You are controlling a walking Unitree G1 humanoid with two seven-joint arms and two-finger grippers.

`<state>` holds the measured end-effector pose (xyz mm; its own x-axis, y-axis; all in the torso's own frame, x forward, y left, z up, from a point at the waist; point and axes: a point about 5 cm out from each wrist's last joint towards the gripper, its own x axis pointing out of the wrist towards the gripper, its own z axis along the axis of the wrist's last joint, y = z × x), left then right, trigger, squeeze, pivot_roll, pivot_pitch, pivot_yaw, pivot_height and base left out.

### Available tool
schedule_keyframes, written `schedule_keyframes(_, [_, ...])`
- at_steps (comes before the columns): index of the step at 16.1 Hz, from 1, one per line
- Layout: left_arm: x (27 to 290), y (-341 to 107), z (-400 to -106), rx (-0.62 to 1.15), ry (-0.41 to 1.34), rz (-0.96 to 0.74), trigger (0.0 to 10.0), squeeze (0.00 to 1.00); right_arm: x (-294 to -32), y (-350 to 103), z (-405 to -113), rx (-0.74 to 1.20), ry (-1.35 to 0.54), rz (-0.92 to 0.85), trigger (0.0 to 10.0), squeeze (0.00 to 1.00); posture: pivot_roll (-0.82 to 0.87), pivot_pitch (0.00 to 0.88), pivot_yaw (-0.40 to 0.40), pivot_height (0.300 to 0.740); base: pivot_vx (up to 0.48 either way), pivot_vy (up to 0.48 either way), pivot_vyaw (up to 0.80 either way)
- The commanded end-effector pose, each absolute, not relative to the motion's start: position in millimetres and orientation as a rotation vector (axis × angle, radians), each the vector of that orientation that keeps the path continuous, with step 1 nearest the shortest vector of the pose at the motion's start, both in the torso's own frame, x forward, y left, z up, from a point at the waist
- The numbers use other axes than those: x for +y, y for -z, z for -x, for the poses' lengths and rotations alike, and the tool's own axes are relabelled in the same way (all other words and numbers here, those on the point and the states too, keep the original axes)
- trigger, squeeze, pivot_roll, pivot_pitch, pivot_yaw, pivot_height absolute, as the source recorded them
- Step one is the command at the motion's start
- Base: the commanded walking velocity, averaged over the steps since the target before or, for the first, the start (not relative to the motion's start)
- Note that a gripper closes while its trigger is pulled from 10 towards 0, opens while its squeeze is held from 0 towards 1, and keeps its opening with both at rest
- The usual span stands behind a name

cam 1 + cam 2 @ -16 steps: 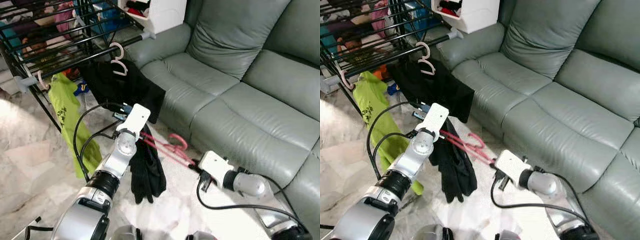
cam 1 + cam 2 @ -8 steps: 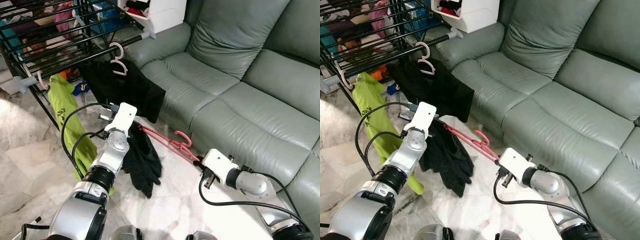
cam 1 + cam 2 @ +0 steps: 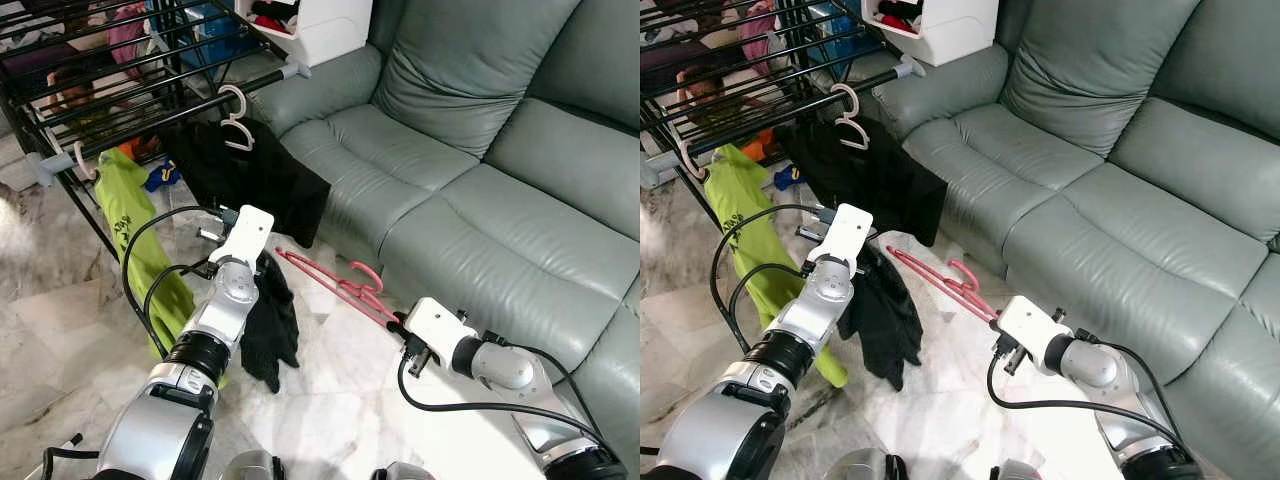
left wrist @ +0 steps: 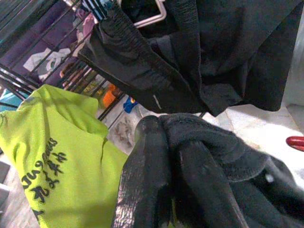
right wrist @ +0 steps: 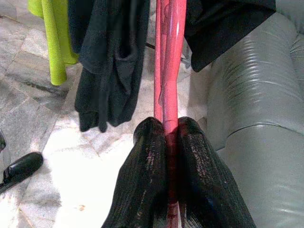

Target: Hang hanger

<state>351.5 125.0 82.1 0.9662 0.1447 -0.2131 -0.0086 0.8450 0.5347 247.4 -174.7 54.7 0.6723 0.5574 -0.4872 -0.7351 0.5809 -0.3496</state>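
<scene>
A pink hanger (image 3: 335, 283) slants low over the floor in front of the sofa, hook up. My right gripper (image 3: 397, 324) is shut on its near end, and the right wrist view has both fingers (image 5: 147, 156) clamped on the pink bar (image 5: 167, 66). My left gripper (image 3: 262, 262) is shut on a black garment (image 3: 268, 325) that hangs limp from it, beside the hanger's far tip. In the left wrist view the cloth (image 4: 228, 156) bunches over the fingers (image 4: 147, 180). Behind stands the black drying rack (image 3: 150, 85).
A black garment (image 3: 250, 175) on a pale hanger (image 3: 236, 118) and a lime-green shirt (image 3: 135, 225) hang from the rack's front bar. A grey-green sofa (image 3: 480, 190) runs along the right. The floor is marble tile (image 3: 330, 410). A white box (image 3: 320, 25) sits behind the sofa arm.
The right gripper has moved the hanger slightly right. The black garment, a little wider half a second ago, now hangs straight down from the left gripper.
</scene>
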Motion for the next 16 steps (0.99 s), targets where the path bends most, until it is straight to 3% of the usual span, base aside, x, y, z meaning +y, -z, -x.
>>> schedule_keyframes(1, [126.0,-96.0,-358.9,0.205,-0.103,-0.556,10.0,0.00,-177.2,-56.5,-248.9,0.343,-0.757,0.565,10.0,0.00,-0.03,0.000,0.071,0.740,0.000,0.000,0.00])
schedule_keyframes(4, [129.1,-94.5,-359.7,0.232,-0.125,-0.533,10.0,0.00,-176.4,-55.1,-248.1,0.343,-0.762,0.560,10.0,0.00,-0.03,0.000,0.071,0.740,0.000,0.000,0.00])
schedule_keyframes(5, [79.3,-111.4,-350.3,0.117,0.226,-0.466,10.0,0.00,-180.1,-39.9,-253.2,0.417,-0.756,0.468,10.0,0.00,-0.02,0.000,0.045,0.740,0.000,0.000,0.00])
schedule_keyframes(6, [78.7,-109.5,-349.8,0.122,0.229,-0.482,10.0,0.00,-180.3,-38.5,-253.0,0.420,-0.754,0.460,10.0,0.00,-0.03,0.000,0.045,0.740,0.000,0.000,0.00])
schedule_keyframes(10, [105.3,-86.6,-343.3,0.167,0.215,-0.258,10.0,0.00,-170.0,-29.5,-241.5,0.409,-0.726,0.402,10.0,0.00,-0.03,0.000,0.046,0.740,0.000,0.000,0.00])
schedule_keyframes(14, [107.6,-82.6,-340.5,0.159,0.216,-0.248,10.0,0.00,-169.1,-27.5,-230.1,0.460,-0.831,0.426,10.0,0.00,-0.03,0.000,0.036,0.740,0.000,0.000,0.00])
schedule_keyframes(16, [110.7,-89.5,-346.5,0.136,0.093,-0.355,10.0,0.00,-174.3,-30.4,-224.8,0.484,-0.878,0.462,10.0,0.00,-0.03,0.000,0.036,0.740,0.000,0.000,0.00])
